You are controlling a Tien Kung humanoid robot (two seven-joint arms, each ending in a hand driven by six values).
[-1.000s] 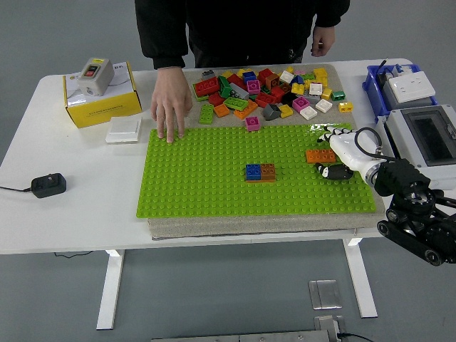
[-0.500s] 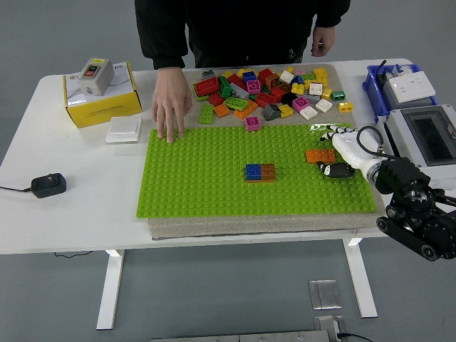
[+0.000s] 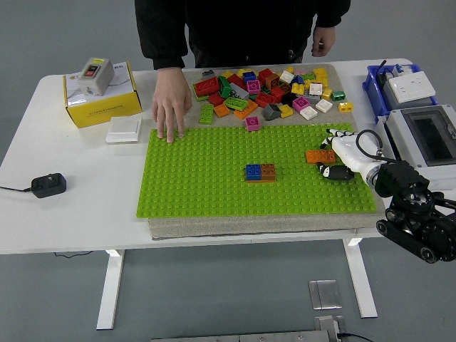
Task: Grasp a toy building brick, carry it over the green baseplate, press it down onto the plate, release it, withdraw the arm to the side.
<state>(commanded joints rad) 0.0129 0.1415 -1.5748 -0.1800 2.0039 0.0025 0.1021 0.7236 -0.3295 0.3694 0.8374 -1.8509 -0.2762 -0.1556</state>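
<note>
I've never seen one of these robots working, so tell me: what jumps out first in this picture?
The bright green baseplate fills the table's middle, with a blue and brown brick pair at its centre. The robot's white right hand rests against an orange brick near the plate's right edge. Behind lies a colourful brick pile, and a person's hand presses the plate's far left corner.

Orange brick [image 3: 320, 156] flat on green baseplate's [image 3: 206, 178] right side

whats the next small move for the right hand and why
Probably press down. The right hand sits on the orange brick, which already lies on the green baseplate near its right edge. A person's hand rests at the plate's far left corner. I cannot tell if the brick is fully seated, so a short push before letting go seems sensible.
</note>
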